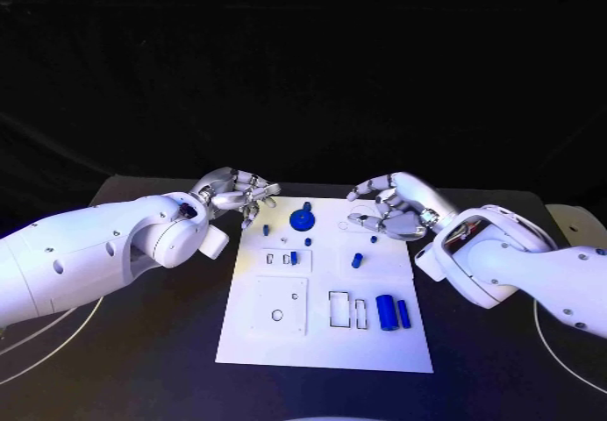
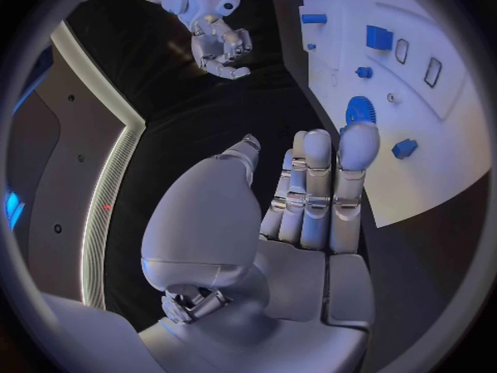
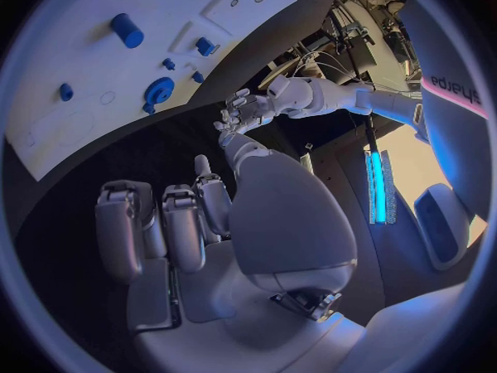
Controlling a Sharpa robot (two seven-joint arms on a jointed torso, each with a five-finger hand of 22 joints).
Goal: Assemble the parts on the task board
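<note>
i look down at a black counter (image 1: pixel 152 351) with a white rectangular task board (image 1: pixel 285 338) lying in its middle. my left hand (image 1: pixel 235 194) hovers at the board's far left corner, fingers (image 2: pixel 316 182) curled loosely together, holding nothing. my right hand (image 1: pixel 392 210) hovers over the board's far right corner, fingers (image 3: pixel 166 228) bent inward, also holding nothing. small blue parts sit on the board: a round blue disc-shaped part (image 1: pixel 303 219) near the far edge between my hands, a small blue peg (image 1: pixel 357 260) near the middle, and two blue cylinders (image 1: pixel 394 312) lying side by side toward the near right.
</note>
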